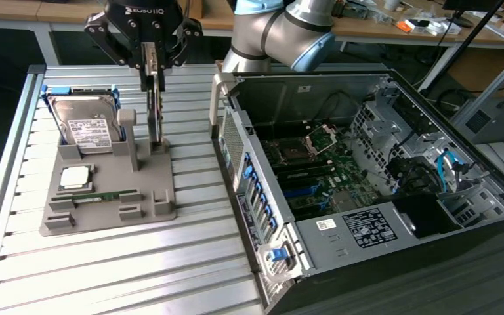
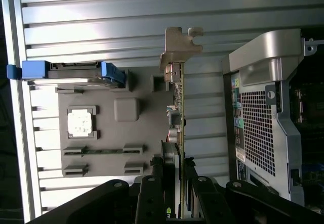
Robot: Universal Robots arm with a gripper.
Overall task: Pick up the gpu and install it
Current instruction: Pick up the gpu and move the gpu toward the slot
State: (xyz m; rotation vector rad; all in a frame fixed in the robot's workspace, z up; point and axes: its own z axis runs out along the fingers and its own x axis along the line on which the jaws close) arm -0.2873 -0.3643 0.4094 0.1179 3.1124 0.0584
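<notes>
Tool [image 1: 152, 71] clamped on gpu [image 1: 157, 115] top edge. Card upright, edge-on, lower end at grey holder [image 1: 103, 213] on desk [image 1: 121, 275]; contact unclear. Exterior view: hard drive [image 1: 90, 128] at its 9 o'clock, open computer case [image 1: 366, 170] at 3 o'clock.

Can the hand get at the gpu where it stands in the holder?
Likely yes: the hand sits at the top edge of the upright gpu, nothing between them; the hard drive stands apart.

1. gpu [image 1: 157, 115]: dark card, silvery metal edge;
2. hard drive [image 1: 90, 128]: silver, white label, blue trim;
3. holder [image 1: 160, 209]: plain grey; memory stick [image 1: 103, 195]: green;
4. desk [image 1: 103, 262]: silvery, ribbed in long slats;
5. tool [image 1: 152, 79]: black.
</notes>
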